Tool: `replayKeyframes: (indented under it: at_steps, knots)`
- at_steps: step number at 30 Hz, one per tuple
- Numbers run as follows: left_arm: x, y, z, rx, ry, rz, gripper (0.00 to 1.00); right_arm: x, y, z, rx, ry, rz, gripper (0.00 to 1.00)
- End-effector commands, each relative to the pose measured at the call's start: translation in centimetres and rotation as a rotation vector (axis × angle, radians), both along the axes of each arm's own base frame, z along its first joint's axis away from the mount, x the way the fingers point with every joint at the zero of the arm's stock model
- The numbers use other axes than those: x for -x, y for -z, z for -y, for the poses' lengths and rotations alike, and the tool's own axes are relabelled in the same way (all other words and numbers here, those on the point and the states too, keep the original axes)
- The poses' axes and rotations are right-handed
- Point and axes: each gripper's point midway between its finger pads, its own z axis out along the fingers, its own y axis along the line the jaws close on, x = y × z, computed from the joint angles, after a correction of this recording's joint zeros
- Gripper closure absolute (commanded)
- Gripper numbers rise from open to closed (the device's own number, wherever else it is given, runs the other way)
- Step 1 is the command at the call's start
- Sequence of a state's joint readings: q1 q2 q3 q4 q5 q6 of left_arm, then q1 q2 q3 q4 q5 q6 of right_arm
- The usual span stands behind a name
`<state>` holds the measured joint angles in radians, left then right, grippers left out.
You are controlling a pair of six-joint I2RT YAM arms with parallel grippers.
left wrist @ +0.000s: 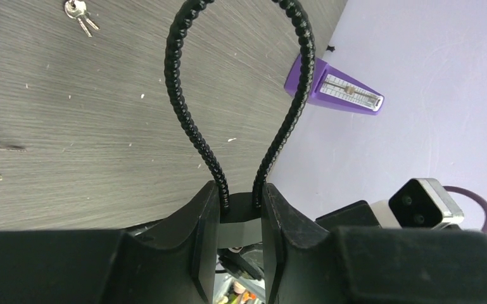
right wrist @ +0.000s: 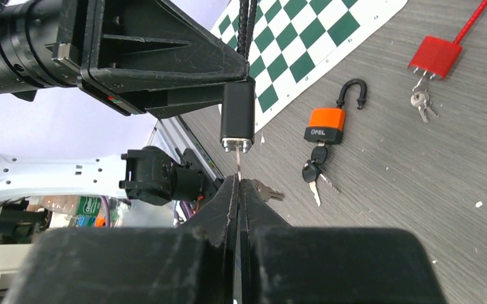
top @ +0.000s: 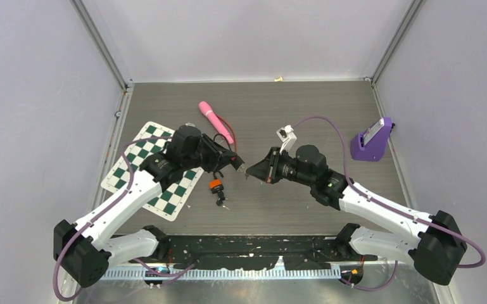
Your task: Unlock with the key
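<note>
Bright, even light; soft shadows; wrist views' foregrounds seem slightly blurred.

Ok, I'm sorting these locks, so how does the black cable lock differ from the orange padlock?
The black cable lock is held up in the left tool; the orange padlock lies on the table. The black one has a long flexible loop, the orange one a short stiff shackle. The right tool pinches the black lock's key; the padlock's keys lie by it. Both take keys.

The grey wood-grain desk (top: 304, 107) carries a checkered mat (top: 134, 159) at left, a pink wand (top: 216, 122), an orange padlock (top: 215, 185) with keys (top: 223, 202), a red lock (right wrist: 434, 56), and a purple metronome (top: 372, 140) at right.
</note>
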<state>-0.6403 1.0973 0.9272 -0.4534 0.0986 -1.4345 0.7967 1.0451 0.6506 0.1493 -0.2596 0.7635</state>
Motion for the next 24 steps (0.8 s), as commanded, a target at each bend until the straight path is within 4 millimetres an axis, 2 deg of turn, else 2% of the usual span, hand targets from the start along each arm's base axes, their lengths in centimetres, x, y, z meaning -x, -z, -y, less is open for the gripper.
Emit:
replayKeyframes:
  at_steps: [1,4,7,12,16,24]
  knots:
    - [-0.7,-2.2,-1.2,0.089,-0.016,0.012,1.0,-1.6,-3.8,0.6,-0.055,0.079,0.101,0.95]
    - [-2.9,-1.7,-4.4,0.047,-0.131,0.015,1.0,-0.5,-4.1,0.9,-0.019,0.043,0.08,0.95]
    - [-3.8,-1.7,-5.6,0.04,-0.17,0.004,1.0,0.8,-5.1,0.4,-0.045,-0.037,0.102,0.95]
    - [-3.7,-2.7,-4.2,0.125,-0.103,-0.018,1.0,0.6,-5.2,0.6,-0.008,-0.021,0.111,0.95]
    - [-2.7,-3.2,-2.8,0.189,-0.018,-0.038,1.0,0.7,-5.7,-0.5,-0.035,-0.06,0.088,0.95]
    - [-1.6,-4.3,-2.0,0.241,0.05,-0.036,1.0,0.1,-5.7,-1.1,-0.019,-0.058,0.069,0.95]
